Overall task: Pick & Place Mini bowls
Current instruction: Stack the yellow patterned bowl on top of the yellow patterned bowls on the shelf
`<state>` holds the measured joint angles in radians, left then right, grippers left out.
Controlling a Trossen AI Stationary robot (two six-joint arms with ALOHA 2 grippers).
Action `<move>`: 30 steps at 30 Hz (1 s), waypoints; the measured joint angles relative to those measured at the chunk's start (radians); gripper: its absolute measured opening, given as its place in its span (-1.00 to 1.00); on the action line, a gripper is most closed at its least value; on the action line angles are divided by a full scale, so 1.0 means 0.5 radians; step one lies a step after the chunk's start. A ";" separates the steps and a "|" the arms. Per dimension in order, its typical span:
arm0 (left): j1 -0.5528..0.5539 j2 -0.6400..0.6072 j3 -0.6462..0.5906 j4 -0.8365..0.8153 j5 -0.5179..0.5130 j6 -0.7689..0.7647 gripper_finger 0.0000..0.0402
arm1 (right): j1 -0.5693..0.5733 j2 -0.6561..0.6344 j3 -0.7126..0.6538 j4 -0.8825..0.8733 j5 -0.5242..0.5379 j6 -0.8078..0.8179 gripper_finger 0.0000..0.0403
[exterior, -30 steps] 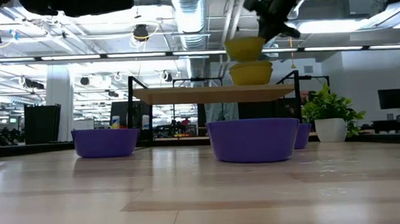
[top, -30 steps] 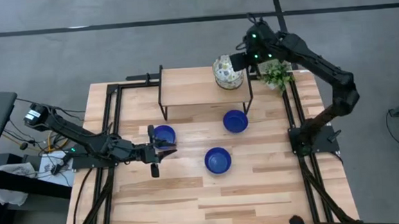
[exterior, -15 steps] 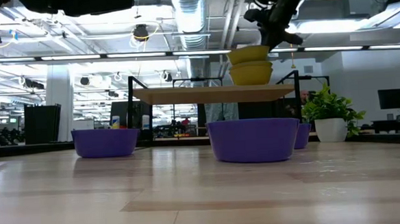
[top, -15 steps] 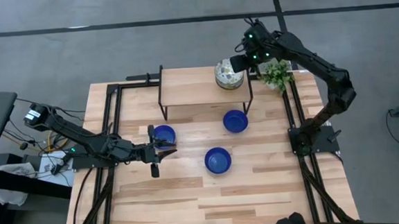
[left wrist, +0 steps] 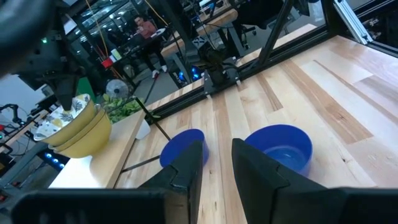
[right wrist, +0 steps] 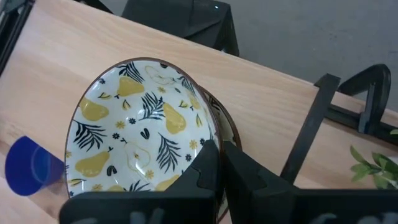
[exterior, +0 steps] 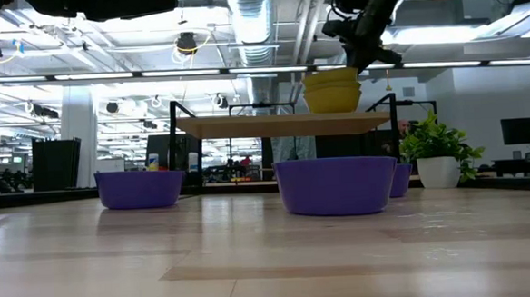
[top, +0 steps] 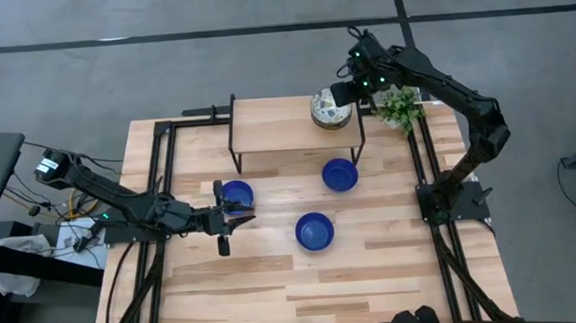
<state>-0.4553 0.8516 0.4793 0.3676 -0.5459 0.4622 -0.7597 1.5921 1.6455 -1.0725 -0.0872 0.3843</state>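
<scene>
Both arms are dark, slim and jointed; the right arm [top: 443,77] shows small green lights near its wrist, and the left arm [top: 120,200] trails black cables.

Lighting even and bright from ceiling fixtures [exterior: 187,45] far above my grippers; only soft shadows. Glare patch beyond my right gripper [exterior: 361,42] in the low view. My left gripper [left wrist: 214,168] close-up is blurred; room behind is soft.
</scene>
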 joint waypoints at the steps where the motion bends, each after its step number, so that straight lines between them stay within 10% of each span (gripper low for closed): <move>1: 0.000 0.000 0.000 0.000 0.000 -0.001 -0.57 | 0.000 0.000 0.000 -0.006 0.000 0.000 -1.00; 30: 0.000 0.000 0.001 0.002 0.000 -0.015 -0.57 | 0.040 -0.002 0.002 -0.052 0.021 -0.015 -0.76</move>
<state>-0.4553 0.8516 0.4797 0.3683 -0.5461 0.4549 -0.7395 1.5913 1.6463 -1.0985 -0.0769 0.3767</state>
